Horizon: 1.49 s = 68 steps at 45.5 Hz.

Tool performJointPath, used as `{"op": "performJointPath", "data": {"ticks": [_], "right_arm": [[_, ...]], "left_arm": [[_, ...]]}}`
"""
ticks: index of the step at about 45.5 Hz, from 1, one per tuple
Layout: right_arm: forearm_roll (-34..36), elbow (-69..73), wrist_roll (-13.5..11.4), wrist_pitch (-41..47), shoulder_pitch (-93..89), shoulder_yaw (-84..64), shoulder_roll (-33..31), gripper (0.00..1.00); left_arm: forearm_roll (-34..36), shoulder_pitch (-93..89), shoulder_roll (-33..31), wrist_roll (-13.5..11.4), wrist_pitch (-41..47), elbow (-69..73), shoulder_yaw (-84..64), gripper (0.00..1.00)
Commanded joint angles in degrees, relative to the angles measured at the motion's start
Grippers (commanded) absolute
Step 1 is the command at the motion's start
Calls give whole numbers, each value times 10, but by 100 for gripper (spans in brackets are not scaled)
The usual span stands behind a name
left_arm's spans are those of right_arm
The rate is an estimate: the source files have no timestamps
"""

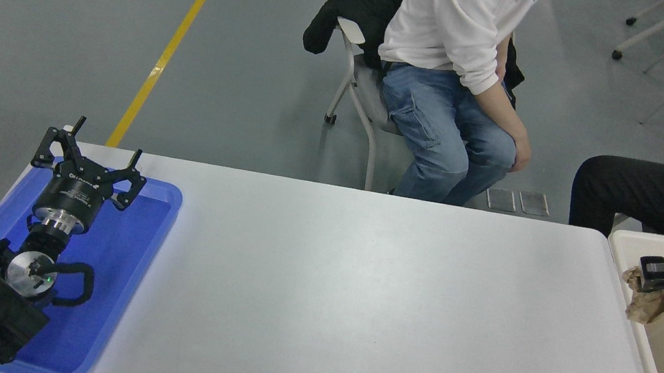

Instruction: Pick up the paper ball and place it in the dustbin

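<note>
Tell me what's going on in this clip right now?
The right gripper is shut on the paper ball and holds it in the air over the far part of the left rim of the dustbin at the table's right end; the ball is not released yet. The left gripper sits parked and open over the blue tray at the lower left. Two people sit beyond the white table, not touching anything on it.

The black right hand (655, 269) enters at the right edge, its arm cut off there; its fingertips hide part of the wrinkled tan paper ball (653, 305). The cream plastic rectangular dustbin (626, 247) runs off the right edge.
</note>
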Motion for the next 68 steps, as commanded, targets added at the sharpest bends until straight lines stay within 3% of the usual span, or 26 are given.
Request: {"op": "performJointPath", "data": {"ticks": [1,17,30,44,54,68], "right_arm": [[20,31,0,11,92,-67,34,0],[36,-2,-2,5,68,-99,38,0],[-1,-191,7,6,-53,-83,-64,0],[-31,-433,14,0,-306,102,-136,0],[-31,-559,14,-41,-528,269,-125,0],[-6,-698,7,-138,-758,448,-34,0]], "left_arm": [[0,0,0,0,0,0,0,100],[0,0,1,0,0,0,0,100],[0,0,1,-1,0,0,-1,100],[0,0,1,-1,0,0,0,100],[0,0,1,-1,0,0,0,100],[0,0,2,-1,0,0,-1,100]]}}
